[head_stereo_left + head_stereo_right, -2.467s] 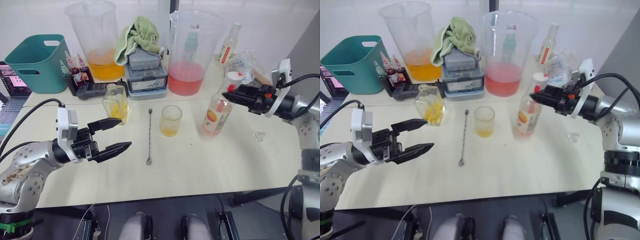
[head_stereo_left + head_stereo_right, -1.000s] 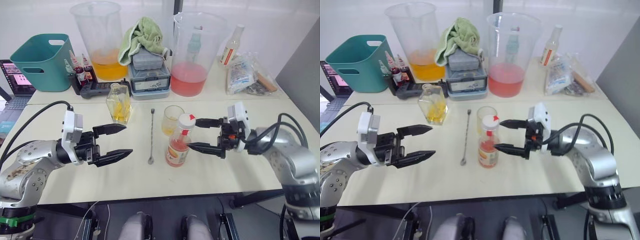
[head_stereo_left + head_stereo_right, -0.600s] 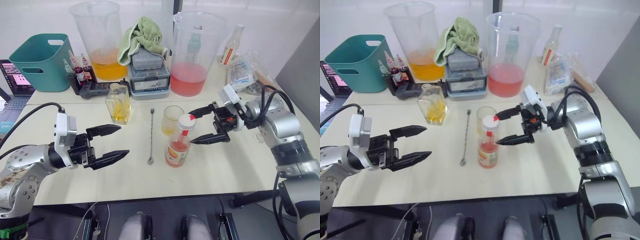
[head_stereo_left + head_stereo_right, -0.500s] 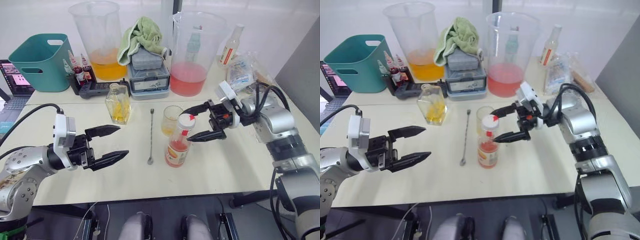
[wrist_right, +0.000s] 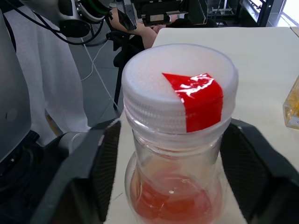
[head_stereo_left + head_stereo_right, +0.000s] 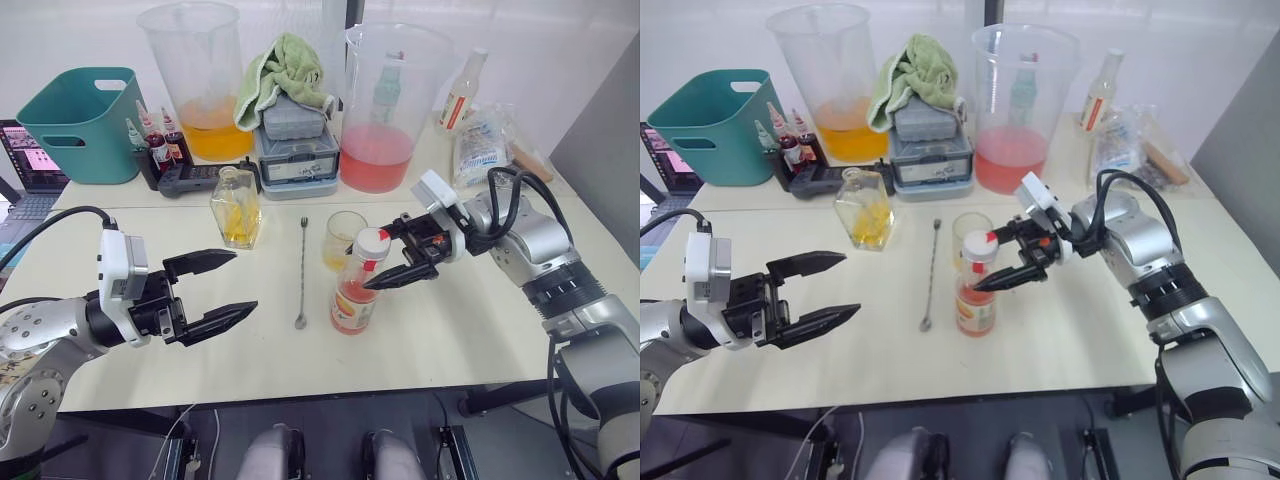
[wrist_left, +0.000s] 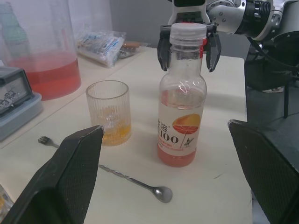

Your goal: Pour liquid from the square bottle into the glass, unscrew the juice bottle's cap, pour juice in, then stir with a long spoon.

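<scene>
Left eye view: the juice bottle stands upright on the counter, just in front of the glass, with its white cap in place. The right gripper has its jaws spread to either side of the cap, not pressed on it. The long spoon lies flat on the counter between the glass and the square bottle, which stands upright to the left. The left gripper hovers over the near left part of the counter, jaws spread and holding nothing, well apart from the juice bottle. At the back stand a teal bin, a measuring jug with orange liquid, a measuring jug with pink liquid and a green towel on a grey case. Left wrist view: the left fingers rise wide apart at each side; between them stand the glass, holding a little yellow liquid, and the juice bottle, with the right gripper's fingers flanking its cap; the spoon bowl lies in front of the bottle. Right wrist view: the cap, marked with a strip of red tape, sits between the right fingers, with a gap visible on both sides; pink juice fills the lower part of the bottle.
</scene>
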`<control>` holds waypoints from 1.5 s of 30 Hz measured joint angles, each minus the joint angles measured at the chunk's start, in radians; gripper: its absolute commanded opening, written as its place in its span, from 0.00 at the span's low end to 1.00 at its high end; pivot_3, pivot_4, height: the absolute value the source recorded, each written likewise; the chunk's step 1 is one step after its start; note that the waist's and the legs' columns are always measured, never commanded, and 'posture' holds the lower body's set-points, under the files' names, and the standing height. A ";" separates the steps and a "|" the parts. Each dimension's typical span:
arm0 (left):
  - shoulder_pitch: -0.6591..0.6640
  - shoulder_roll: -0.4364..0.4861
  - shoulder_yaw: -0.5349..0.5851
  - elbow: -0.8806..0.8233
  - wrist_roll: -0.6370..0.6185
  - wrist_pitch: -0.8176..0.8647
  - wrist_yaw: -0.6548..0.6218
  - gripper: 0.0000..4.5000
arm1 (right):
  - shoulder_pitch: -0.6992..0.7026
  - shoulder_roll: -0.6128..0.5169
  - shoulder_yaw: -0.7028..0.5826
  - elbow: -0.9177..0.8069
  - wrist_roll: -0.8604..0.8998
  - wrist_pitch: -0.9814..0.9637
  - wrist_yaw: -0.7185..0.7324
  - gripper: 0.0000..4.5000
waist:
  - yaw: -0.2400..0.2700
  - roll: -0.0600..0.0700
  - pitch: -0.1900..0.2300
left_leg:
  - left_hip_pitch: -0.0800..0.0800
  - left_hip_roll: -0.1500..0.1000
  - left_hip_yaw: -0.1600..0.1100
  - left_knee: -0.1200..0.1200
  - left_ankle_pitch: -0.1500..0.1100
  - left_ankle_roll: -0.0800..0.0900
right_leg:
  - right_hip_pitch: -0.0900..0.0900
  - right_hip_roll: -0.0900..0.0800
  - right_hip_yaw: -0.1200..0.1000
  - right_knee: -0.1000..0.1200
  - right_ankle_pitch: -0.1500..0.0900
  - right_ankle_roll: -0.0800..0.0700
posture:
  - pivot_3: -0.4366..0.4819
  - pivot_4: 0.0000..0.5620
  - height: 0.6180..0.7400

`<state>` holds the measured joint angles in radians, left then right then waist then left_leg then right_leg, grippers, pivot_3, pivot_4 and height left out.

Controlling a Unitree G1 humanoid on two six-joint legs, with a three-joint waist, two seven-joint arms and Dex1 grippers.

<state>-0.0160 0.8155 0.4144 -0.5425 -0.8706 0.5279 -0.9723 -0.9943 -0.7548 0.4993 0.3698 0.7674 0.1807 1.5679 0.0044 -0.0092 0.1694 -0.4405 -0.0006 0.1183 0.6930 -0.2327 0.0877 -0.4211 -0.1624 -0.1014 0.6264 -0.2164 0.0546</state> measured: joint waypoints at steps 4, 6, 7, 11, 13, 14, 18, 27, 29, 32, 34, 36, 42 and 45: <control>-0.013 -0.007 -0.011 -0.009 -0.012 0.000 0.012 1.00 | 0.062 0.013 -0.066 -0.034 -0.022 -0.009 0.001 0.33 | 0.005 0.000 0.000 | 0.000 0.000 0.000 0.000 0.000 0.000 | 0.000 0.000 0.000 0.000 0.000 0.000 | 0.48 0.27 0.99; -0.023 -0.019 -0.023 -0.016 -0.024 0.000 0.021 1.00 | 0.100 0.012 -0.110 -0.083 -0.040 0.006 0.001 0.33 | 0.006 0.000 0.000 | 0.000 0.000 0.000 0.000 0.000 0.000 | 0.000 0.000 0.000 0.000 0.000 0.000 | 0.48 0.27 0.99; -0.023 -0.022 -0.029 -0.017 -0.026 0.000 0.022 1.00 | 0.116 0.012 -0.126 -0.104 -0.043 0.017 0.001 0.33 | 0.005 0.000 0.000 | 0.000 0.000 0.000 0.000 0.000 0.000 | 0.000 0.000 0.000 0.000 0.000 0.000 | 0.48 0.27 0.99; -0.057 -0.041 -0.059 -0.016 -0.038 0.001 0.031 1.00 | 0.189 0.000 -0.218 -0.229 -0.048 0.108 -0.051 0.33 | 0.009 0.000 0.000 | 0.000 0.000 0.000 0.000 0.000 0.000 | 0.000 0.000 0.000 0.000 0.000 0.000 | 0.48 0.27 0.99; -0.080 -0.041 -0.072 -0.012 -0.039 0.001 0.029 1.00 | 0.214 -0.007 -0.265 -0.306 -0.039 0.165 -0.110 0.33 | 0.008 0.000 0.000 | 0.000 0.000 0.001 0.000 0.000 0.000 | 0.000 -0.001 0.000 0.000 0.000 0.000 | 0.48 0.27 0.99; -0.092 -0.041 -0.085 -0.008 -0.039 0.001 0.025 1.00 | 0.233 -0.016 -0.298 -0.355 -0.036 0.200 -0.151 0.33 | 0.009 0.000 0.000 | 0.000 0.000 0.000 0.000 0.000 0.000 | 0.000 0.000 0.000 0.000 0.000 0.000 | 0.48 0.27 0.99; -0.133 -0.042 -0.140 0.042 -0.036 0.001 -0.010 1.00 | 0.336 -0.031 -0.410 -0.551 -0.024 0.336 -0.368 0.33 | 0.012 0.000 0.000 | 0.000 0.000 0.001 0.000 0.000 0.000 | 0.000 0.000 0.000 0.001 0.000 0.000 | 0.48 0.27 0.99; -0.295 -0.061 -0.248 0.218 0.014 -0.005 -0.112 1.00 | 0.576 0.066 -0.543 -0.904 -0.007 0.579 -0.880 0.33 | 0.017 -0.001 0.000 | 0.000 0.000 0.001 0.000 0.002 0.004 | 0.000 0.000 0.000 0.001 0.000 0.000 | 0.48 0.27 0.99; -0.319 -0.064 -0.264 0.245 0.031 -0.007 -0.133 1.00 | 0.618 0.107 -0.548 -0.961 -0.002 0.612 -0.973 0.33 | 0.015 -0.001 0.000 | 0.000 0.000 0.002 0.000 0.003 0.006 | 0.000 0.001 0.001 0.000 0.000 0.000 | 0.48 0.27 0.99; -0.334 -0.073 -0.281 0.264 0.048 -0.008 -0.152 1.00 | 0.657 0.166 -0.550 -1.032 0.000 0.635 -1.083 0.33 | 0.012 -0.001 0.000 | 0.000 0.000 0.001 0.000 0.004 0.007 | 0.000 0.001 0.000 0.000 0.000 0.000 | 0.48 0.27 0.99; -0.334 -0.076 -0.283 0.273 0.056 -0.008 -0.159 1.00 | 0.683 0.200 -0.543 -1.076 0.000 0.646 -1.142 0.33 | 0.011 0.000 0.000 | 0.000 0.000 0.001 -0.001 0.004 0.007 | 0.000 0.001 0.001 0.000 0.000 0.000 | 0.48 0.27 0.99; -0.335 -0.077 -0.283 0.277 0.064 -0.008 -0.159 1.00 | 0.697 0.234 -0.537 -1.106 0.001 0.662 -1.196 0.33 | 0.008 -0.001 0.000 | 0.000 0.000 0.001 -0.001 0.004 0.007 | 0.000 0.001 0.001 0.000 0.000 0.000 | 0.48 0.27 0.99; -0.327 -0.081 -0.279 0.259 0.065 -0.003 -0.151 1.00 | 0.697 0.222 -0.538 -1.116 0.030 0.682 -1.204 0.71 | 0.008 -0.001 0.000 | 0.000 0.000 0.001 0.000 0.004 0.007 | 0.000 0.002 0.001 0.000 0.000 0.000 | 0.48 0.27 0.99; -0.307 -0.081 -0.270 0.239 0.056 0.008 -0.136 1.00 | 0.673 0.182 -0.552 -1.076 0.059 0.695 -1.157 0.92 | 0.008 -0.001 0.000 | 0.000 0.000 0.001 0.000 0.004 0.007 | 0.000 0.002 0.001 0.000 0.000 0.000 | 0.48 0.27 0.99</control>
<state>-0.3227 0.7349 0.1444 -0.3039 -0.8149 0.5354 -1.1082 -0.3215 -0.5723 -0.0531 -0.7062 0.8262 0.8754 0.4109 0.0122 -0.0100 0.1692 -0.4407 -0.0004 0.1193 0.6926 -0.2284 0.0950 -0.4210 -0.1607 -0.1003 0.6260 -0.2166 0.0549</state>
